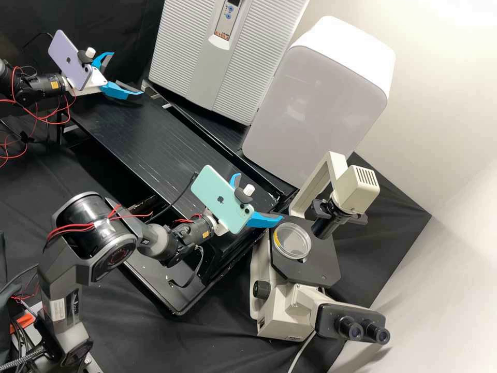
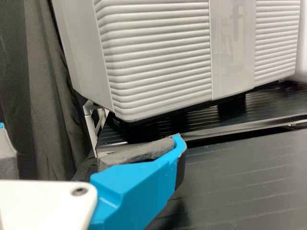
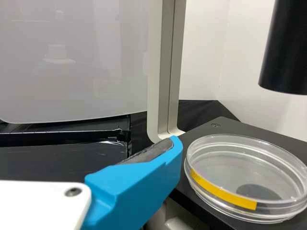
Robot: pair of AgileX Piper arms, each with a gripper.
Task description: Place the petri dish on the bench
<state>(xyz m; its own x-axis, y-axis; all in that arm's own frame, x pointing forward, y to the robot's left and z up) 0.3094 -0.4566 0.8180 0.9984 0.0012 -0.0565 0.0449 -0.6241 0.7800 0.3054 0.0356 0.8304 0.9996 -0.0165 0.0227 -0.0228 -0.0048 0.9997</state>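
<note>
Yellow-taped petri dish [image 1: 292, 241] needs picking up: left gripper [image 1: 128, 73], right gripper [image 1: 260, 198] both spread; straddle it with your right.

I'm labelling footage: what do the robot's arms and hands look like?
Dark grey arms with red cables and a small yellow tag each. The left hand and right hand are white with bright blue fingers and grey pads; the left has a lilac phone mounted, the right a mint one.
</note>
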